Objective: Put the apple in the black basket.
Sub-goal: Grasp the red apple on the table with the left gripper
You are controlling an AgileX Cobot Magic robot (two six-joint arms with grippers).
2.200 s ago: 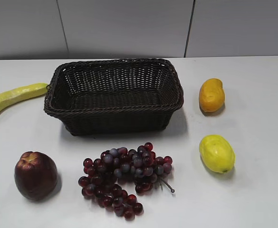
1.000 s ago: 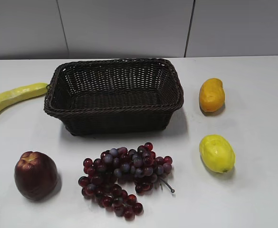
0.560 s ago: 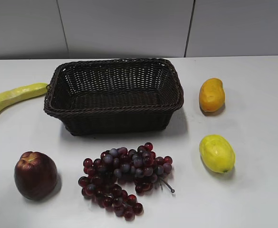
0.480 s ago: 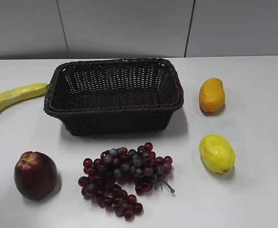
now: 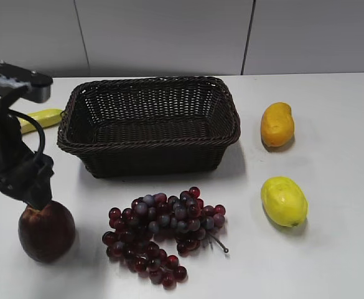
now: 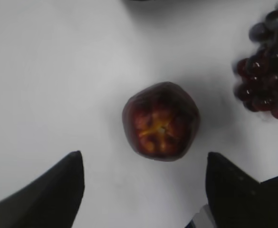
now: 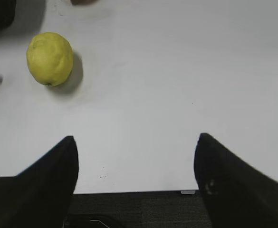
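Directly above the apple (image 6: 160,121), which sits on the table (image 5: 331,249) left of the grapes (image 5: 160,233) and in front of the black basket (image 5: 150,124), the left gripper (image 6: 143,164) hangs with jaws spread; descend straight, centred, clamping across the widest part

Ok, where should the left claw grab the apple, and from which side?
From straight above, closing across the apple's widest middle. It sits upright, lumpy top up, between the open left claw's fingers; bare table lies on its left, the grapes well off its right.
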